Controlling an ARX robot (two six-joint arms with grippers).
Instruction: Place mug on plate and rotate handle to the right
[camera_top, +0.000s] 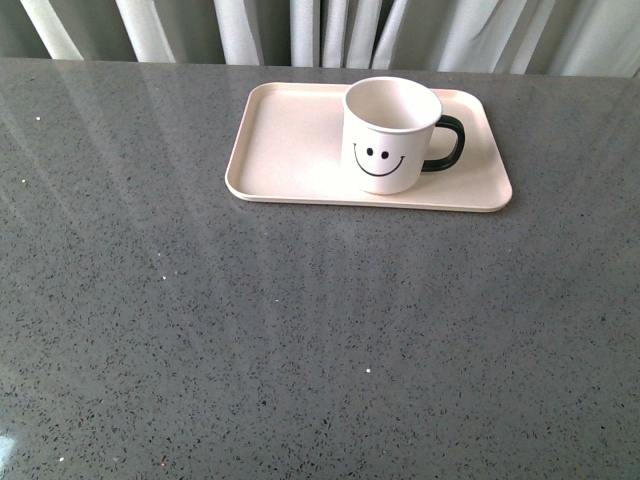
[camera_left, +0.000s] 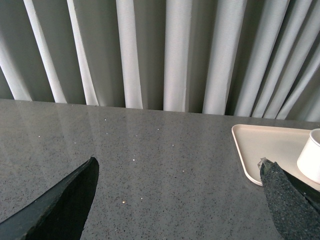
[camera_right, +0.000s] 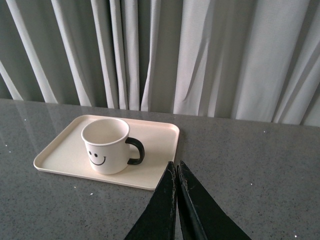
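No brand, label or readable writing showed anywhere; the only print was a black smiley face on the mug.

In the front view neither arm appeared. The speckled dark grey stone table (camera_top: 200, 330) ran back to pale grey pleated curtains (camera_top: 330, 30). Toward the far side lay the pale pink rectangular plate with rounded corners and a low rim (camera_top: 285, 140). The cream-white ceramic mug (camera_top: 388, 135) stood upright on its right half, empty inside, face turned to the camera. Its glossy black C-shaped handle (camera_top: 447, 143) pointed to the right.

The left gripper (camera_left: 177, 200) hung over bare table, its dark fingers (camera_left: 65, 205) spread wide apart with nothing between them. The right gripper (camera_right: 177, 172) sat near the plate's edge, apart from the mug, its fingers pressed together on nothing.
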